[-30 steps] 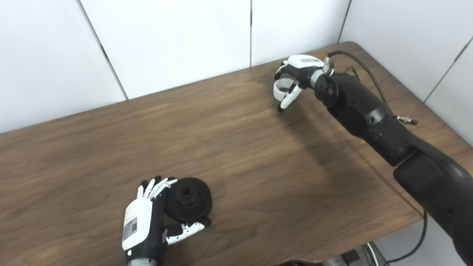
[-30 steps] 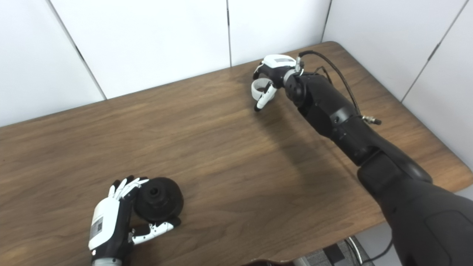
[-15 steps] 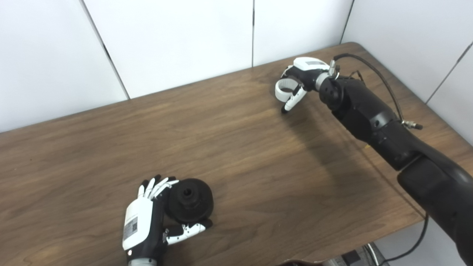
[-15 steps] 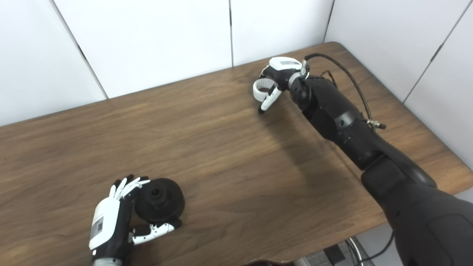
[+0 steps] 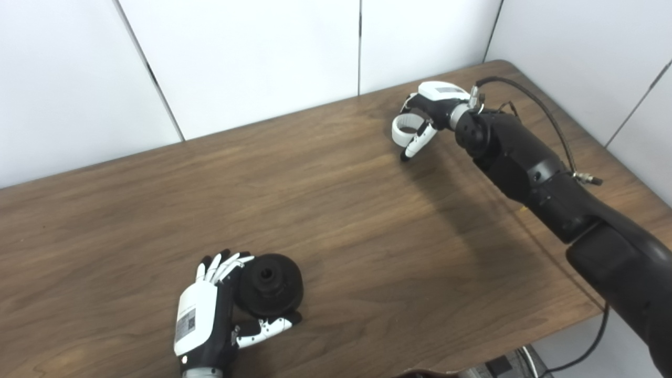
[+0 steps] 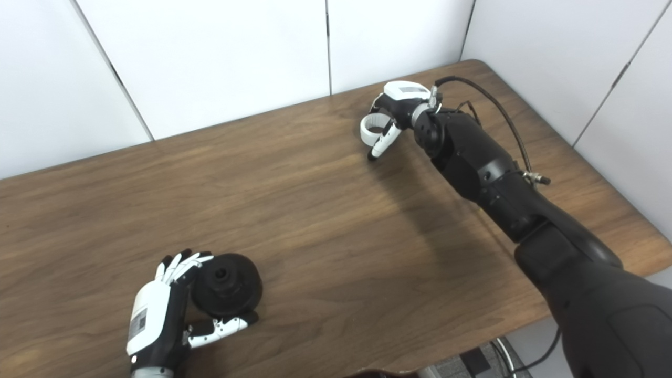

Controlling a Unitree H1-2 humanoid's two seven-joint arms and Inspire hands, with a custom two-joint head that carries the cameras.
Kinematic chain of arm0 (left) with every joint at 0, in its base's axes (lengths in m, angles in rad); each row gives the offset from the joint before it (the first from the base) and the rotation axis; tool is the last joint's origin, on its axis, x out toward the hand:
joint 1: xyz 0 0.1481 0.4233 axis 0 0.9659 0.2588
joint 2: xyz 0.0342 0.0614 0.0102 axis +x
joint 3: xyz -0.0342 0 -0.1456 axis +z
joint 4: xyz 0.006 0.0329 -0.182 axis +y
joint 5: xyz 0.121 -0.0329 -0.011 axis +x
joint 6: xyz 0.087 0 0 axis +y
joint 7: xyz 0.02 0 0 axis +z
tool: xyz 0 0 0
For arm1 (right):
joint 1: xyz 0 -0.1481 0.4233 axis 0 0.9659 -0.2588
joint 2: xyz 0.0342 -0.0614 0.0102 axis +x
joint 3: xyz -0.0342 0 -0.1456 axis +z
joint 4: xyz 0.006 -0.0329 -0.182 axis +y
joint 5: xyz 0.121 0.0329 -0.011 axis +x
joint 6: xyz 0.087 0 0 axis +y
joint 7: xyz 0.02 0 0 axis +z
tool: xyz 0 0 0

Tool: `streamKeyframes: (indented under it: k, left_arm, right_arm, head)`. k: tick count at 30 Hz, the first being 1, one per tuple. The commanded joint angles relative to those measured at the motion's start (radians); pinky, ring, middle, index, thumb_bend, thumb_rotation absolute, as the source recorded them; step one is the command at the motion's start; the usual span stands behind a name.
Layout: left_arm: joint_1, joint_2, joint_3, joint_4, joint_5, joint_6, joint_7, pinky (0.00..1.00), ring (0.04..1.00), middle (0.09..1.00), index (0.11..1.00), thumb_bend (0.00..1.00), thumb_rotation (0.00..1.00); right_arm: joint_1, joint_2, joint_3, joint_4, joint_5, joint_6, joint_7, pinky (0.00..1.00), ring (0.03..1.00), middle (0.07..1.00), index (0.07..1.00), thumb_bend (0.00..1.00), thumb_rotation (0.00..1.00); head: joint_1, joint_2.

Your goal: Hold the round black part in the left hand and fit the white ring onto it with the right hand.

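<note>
White wall panels with dark seams stand behind a brown wood-grain table [image 5: 336, 210] in the left eye view. Down at about 7 o'clock of the picture, the left hand [image 5: 210, 315] rests on the table with its white back turned up and its fingers [image 5: 223, 265] curled over the far side of the round black part [image 5: 270, 286] — the thumb reaches under the near side, so the hand is clasped around the part. The part's face, with a small central hole, points up and a little toward the camera. Up at about 1 o'clock, well apart from it, the right hand [image 5: 425, 113] hangs over the far side of the table at the end of a long black arm [image 5: 530, 168]. It is closed on the white ring [image 5: 405, 130], which sits between fingers and thumb, tilted, its opening partly visible. Whether the ring or a fingertip touches the wood cannot be told. A black cable [image 5: 530, 102] loops from the wrist along the arm.

From the right eye view the layout matches: the round black part [image 6: 227, 286] at 7 o'clock, gripped by the left hand [image 6: 160, 320]; the white ring [image 6: 374, 127] at roughly 12 to 1 o'clock, held by the right hand [image 6: 395, 107] — one white finger pointing down toward the table [image 6: 315, 210] just beside the ring.
</note>
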Motion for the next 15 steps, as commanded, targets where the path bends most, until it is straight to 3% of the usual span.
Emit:
streamKeyframes:
  k: [1, 15]
  left_arm:
    - [0.059, 0.016, -0.003, 0.025, 0.012, 0.029, -0.021, 1.00, 0.940, 0.842, 0.486, 0.52, 0.07]
    - [0.063, 0.011, 0.003, 0.016, 0.004, 0.035, -0.023, 1.00, 0.939, 0.839, 0.485, 0.52, 0.07]
  right_arm:
    - [-0.038, -0.035, -0.021, -0.015, -0.003, -0.022, -0.032, 0.96, 1.000, 0.938, 0.707, 0.81, 0.28]
    - [-0.033, -0.034, -0.019, -0.022, -0.002, -0.005, -0.020, 0.96, 0.998, 0.921, 0.693, 0.79, 0.23]
  head:
    - [0.003, 0.003]
    - [0.002, 0.012]
